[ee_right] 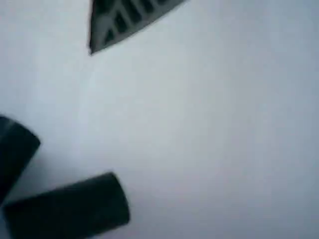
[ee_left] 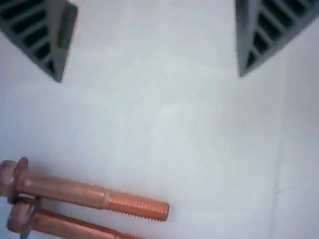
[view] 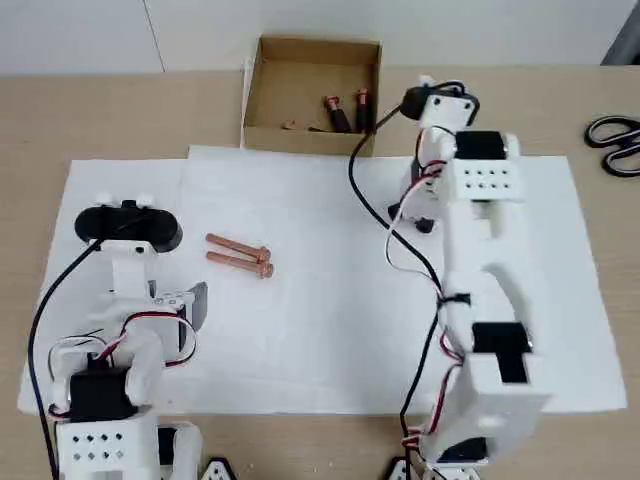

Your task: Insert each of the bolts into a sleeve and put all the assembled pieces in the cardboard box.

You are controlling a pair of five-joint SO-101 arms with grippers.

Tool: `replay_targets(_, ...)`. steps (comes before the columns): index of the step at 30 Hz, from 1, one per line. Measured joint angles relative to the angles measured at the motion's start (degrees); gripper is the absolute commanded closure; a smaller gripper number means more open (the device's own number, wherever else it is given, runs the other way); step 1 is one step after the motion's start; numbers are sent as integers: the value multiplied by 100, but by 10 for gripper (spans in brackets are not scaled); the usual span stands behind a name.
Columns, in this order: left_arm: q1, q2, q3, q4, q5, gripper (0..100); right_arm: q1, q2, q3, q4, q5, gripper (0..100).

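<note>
We read no text, label, brand, number or sign in any view. Cardboard box walls plain, no legible print. Bolts on white sheet: no markings we can make out. Sheet itself blank.
</note>
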Motion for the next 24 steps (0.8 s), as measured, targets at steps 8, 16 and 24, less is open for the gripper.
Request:
replay_targets(8, 0, 0, 0, 0, 0, 785, 0, 958, -246, -554, -35, 777)
replay_targets(16, 0, 0, 9, 0, 0, 785, 0, 1380, -255, -1090, -35, 778)
replay_targets(24, 0, 0, 9, 0, 0, 785, 0, 1635, -299, -1266, -35, 779)
